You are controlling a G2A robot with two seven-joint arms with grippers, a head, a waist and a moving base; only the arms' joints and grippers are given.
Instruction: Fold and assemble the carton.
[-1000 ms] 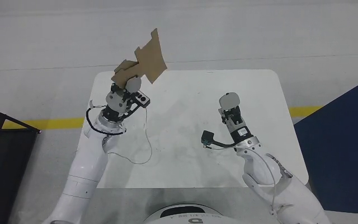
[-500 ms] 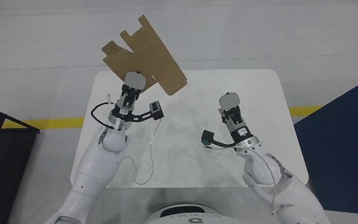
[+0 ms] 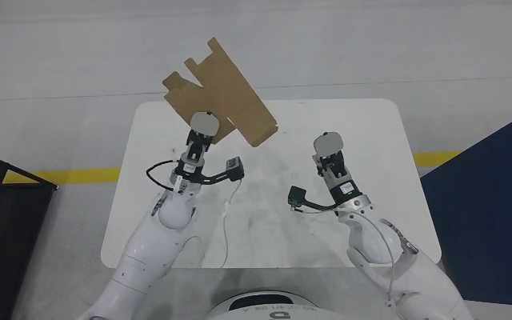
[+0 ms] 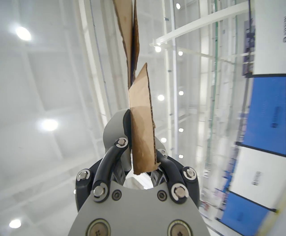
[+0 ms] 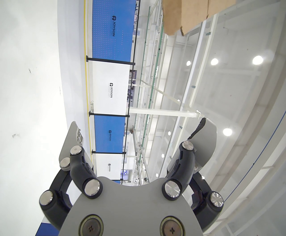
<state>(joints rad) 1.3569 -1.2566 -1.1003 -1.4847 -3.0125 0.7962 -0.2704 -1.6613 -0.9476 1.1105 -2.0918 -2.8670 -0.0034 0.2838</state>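
Top view: left gripper [image 3: 204,125] raised at 11 o'clock over the table [image 3: 360,216], clamped on the near edge of the carton [image 3: 222,92]. Carton brown, flat, unassembled, held up off the surface, with its broad face to the camera. Notched flaps pointing to 11 o'clock, past the table's far edge.

Left wrist view: same carton [image 4: 143,134] seen edge-on instead, fingers [image 4: 126,125] pressed tight against a short flap. Higher up, two cardboard layers parting slightly, a split hard to make out from above.

Right gripper [image 3: 328,146] at 2 o'clock of the table, well apart from the carton. Right wrist view: right gripper [image 5: 140,127] spread wide, nothing between the fingers. Farther off past the fingertips, a corner of the carton [image 5: 190,13].
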